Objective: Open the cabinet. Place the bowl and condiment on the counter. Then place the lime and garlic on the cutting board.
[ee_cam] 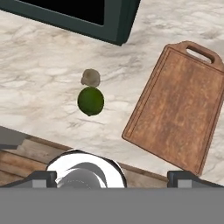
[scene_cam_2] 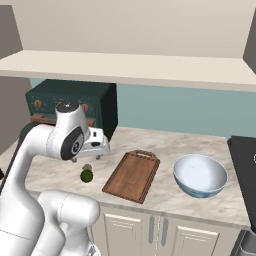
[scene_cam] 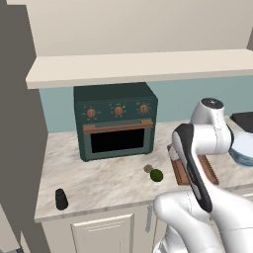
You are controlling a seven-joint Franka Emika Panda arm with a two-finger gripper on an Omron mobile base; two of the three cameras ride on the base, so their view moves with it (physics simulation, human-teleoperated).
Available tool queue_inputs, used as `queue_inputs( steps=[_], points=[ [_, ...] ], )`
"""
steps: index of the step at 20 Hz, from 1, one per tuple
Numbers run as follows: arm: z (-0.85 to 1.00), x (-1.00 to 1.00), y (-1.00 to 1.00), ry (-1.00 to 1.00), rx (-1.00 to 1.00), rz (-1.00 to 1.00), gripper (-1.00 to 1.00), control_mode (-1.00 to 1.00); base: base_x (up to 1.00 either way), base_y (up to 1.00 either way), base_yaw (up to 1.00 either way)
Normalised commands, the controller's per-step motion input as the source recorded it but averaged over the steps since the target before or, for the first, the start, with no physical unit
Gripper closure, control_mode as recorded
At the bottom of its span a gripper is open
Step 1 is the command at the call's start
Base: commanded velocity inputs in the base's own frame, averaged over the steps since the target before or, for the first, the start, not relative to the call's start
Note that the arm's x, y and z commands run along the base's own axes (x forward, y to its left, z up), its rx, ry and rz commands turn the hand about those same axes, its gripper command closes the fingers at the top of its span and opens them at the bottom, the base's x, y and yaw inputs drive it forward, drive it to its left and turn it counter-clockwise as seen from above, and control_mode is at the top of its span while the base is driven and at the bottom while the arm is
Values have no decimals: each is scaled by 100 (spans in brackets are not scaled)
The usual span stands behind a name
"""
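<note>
Jaws apart, wide, holding nothing; gripper [ee_cam: 112, 177] tips sit at the bottom of the hand view. Lime [ee_cam: 91, 101] lies left of centre in that view, up and left of the gap between the tips, on the counter [ee_cam: 39, 61]. Garlic [ee_cam: 90, 77] touches or nearly touches the lime on its upper side. Cutting board [ee_cam: 181, 105] fills the right half, long axis running top right to bottom, handle at the top. Likely next: shift left and descend on the lime.

Bowl [scene_cam_2: 200, 175] and condiment [scene_cam: 61, 198] already on the counter.
</note>
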Motion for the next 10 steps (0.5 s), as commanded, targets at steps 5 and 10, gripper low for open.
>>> queue_inputs(
  steps=[5,10],
  points=[
    [-5,0,16,0,0,0,-100,-100,0,0,0],
    [-4,0,26,0,0,0,-100,-100,0,0,0]
  ],
)
